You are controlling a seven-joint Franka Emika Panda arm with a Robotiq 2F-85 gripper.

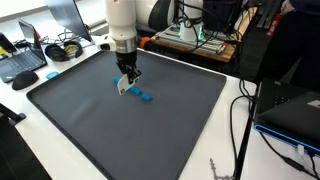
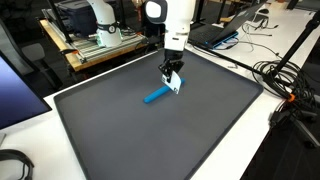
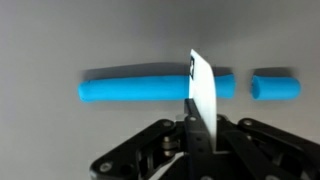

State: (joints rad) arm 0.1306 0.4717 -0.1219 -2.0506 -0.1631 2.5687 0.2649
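The blue round clay-like roll [image 3: 135, 87] lies on the dark grey mat [image 1: 180, 120] of the desk [image 1: 30, 150], one short piece [image 3: 275, 86] already apart at its end, while the claw [image 3: 192, 128], closed on a thin white blade [image 3: 203, 85], stands across the long uncut rest.

Even, bright indoor light with soft shadows; the wrist view is blurred, the exterior views small and coarse.

Clutter around the dark mat

A dark grey mat [image 1: 120, 135] covers the white worktop [image 1: 40, 150]. In an exterior view a laptop [image 1: 20, 62] and headphones [image 1: 65, 46] lie far left. In an exterior view black cables [image 2: 285, 80] trail right.
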